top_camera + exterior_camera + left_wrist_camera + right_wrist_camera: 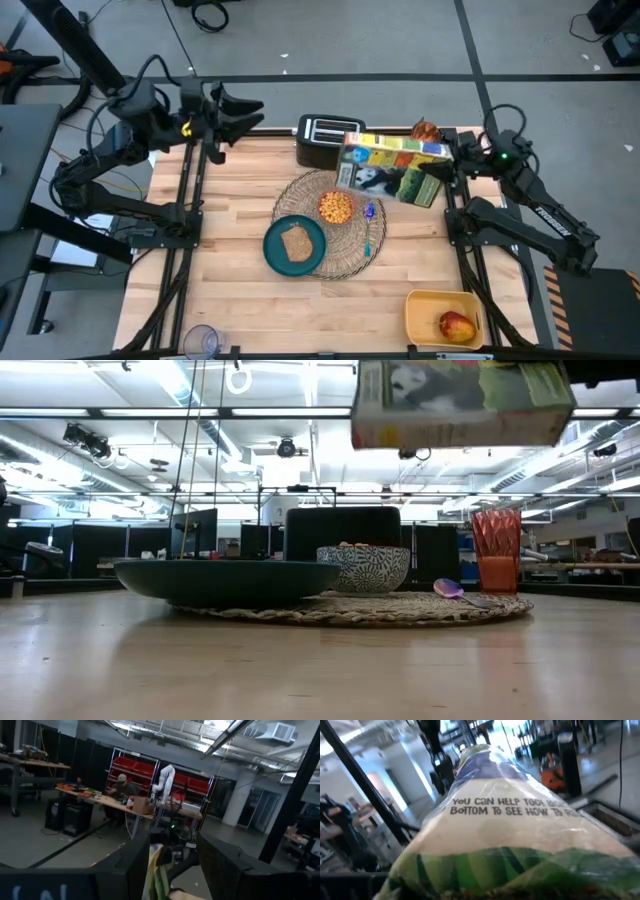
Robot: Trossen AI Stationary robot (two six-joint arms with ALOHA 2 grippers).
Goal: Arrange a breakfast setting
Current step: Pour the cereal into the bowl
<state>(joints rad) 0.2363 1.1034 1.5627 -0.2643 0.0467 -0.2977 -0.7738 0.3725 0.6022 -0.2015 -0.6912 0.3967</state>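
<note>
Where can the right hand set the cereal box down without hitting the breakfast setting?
The right hand holds the colourful cereal box over the round woven wicker placemat, which is crowded with the teal plate, cereal bowl and spoon. Bare wooden table lies left of the placemat, and along the front between the placemat and the yellow tray.

Cereal box point(392, 168) aloft over placemat point(335, 222) — teal plate point(295, 244), toast point(296, 241)

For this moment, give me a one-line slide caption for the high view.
Right gripper holds cereal box above placemat with filled bowl, toast on plate; left gripper waits.
</note>
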